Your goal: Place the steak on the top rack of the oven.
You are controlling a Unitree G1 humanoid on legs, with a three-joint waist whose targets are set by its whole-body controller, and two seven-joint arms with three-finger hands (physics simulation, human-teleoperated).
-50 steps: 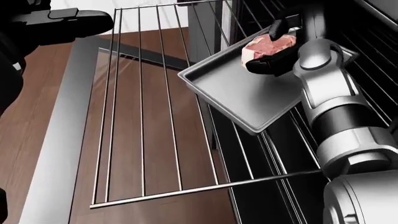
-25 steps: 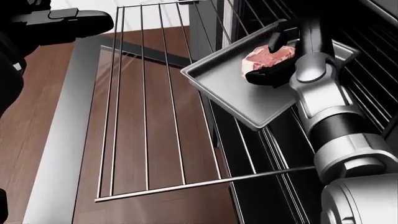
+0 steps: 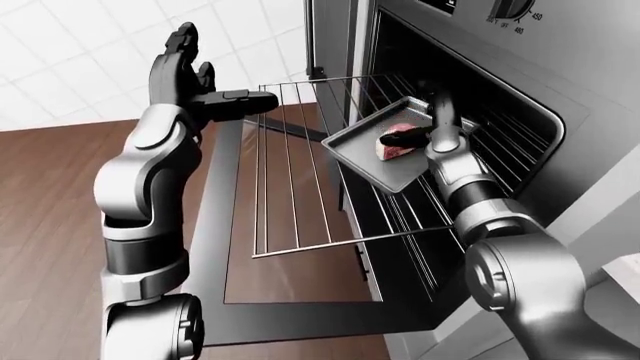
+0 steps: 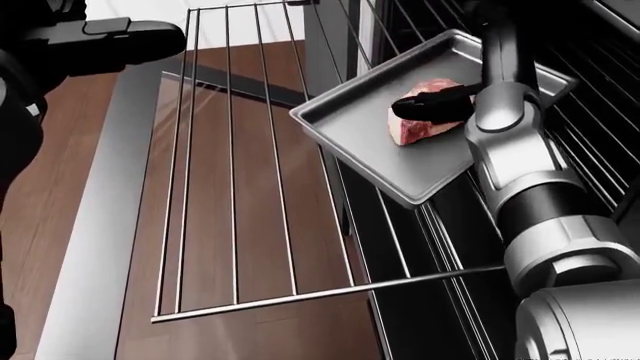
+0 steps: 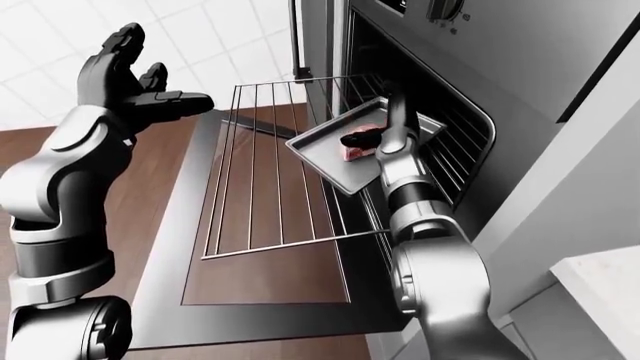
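Observation:
The raw pink steak lies on a grey metal tray. The tray rests askew on the wire racks at the oven mouth. My right hand comes in from the right. Its black fingers stretch nearly straight across the top of the steak, and its thumb is hidden. The top rack is pulled out over the lowered oven door. In the left-eye view my left hand is raised at the upper left, open and holding nothing, apart from the rack.
The oven cavity with more wire racks opens on the right, below the control knobs. Brown wood floor and a white tiled wall lie to the left. A pale counter corner shows at the lower right of the right-eye view.
The steak has come down from between the right hand's thumb and fingers onto the tray. The fingers have straightened and now lie over it. The left arm has stayed put.

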